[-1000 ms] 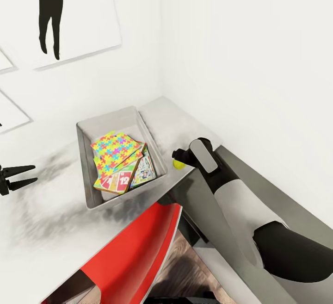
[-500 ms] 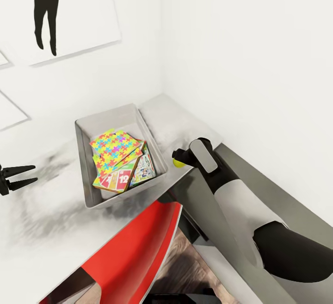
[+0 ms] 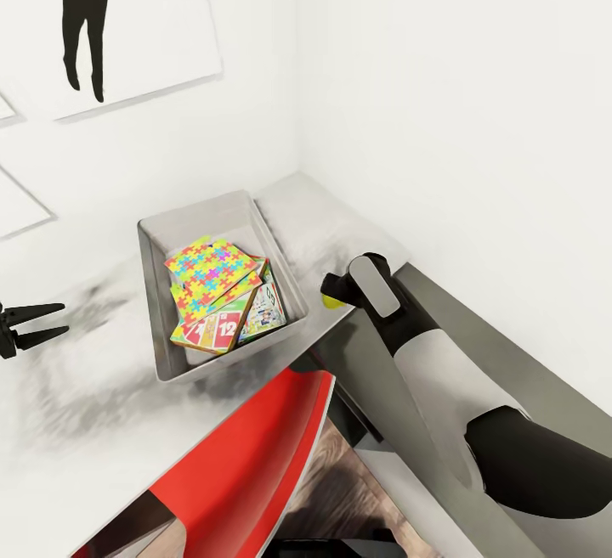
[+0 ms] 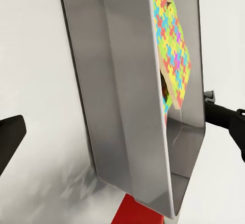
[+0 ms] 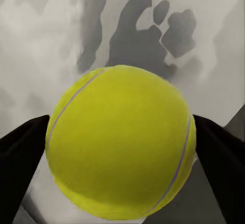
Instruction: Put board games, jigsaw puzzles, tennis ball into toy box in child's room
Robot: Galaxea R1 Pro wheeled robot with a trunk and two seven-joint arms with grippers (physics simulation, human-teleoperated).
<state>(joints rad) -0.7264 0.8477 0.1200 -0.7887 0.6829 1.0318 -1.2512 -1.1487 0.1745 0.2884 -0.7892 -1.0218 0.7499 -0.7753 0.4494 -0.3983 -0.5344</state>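
- Right of the toy box [image 3: 223, 217] on the worktop [image 3: 76, 405], the right hand [image 3: 331, 293] gripped the tennis ball [image 5: 120, 141].
- Left hand [image 3: 38, 325] hung open.
- Puzzles [image 3: 209, 273] and games [image 3: 219, 330] lay boxed; likely next: carry ball leftward over the rim, release.

- A child's room in a home, rendered in simulation.
- A white counter [image 3: 76, 405] fits into the corner of plain white walls.
- A grey toy box [image 3: 161, 320] holds bright jigsaw puzzles [image 3: 208, 272] and board games [image 3: 223, 330].
- Silhouette prints [image 3: 127, 23] hang above; a red chair [image 3: 246, 465] stands at the counter's near edge.
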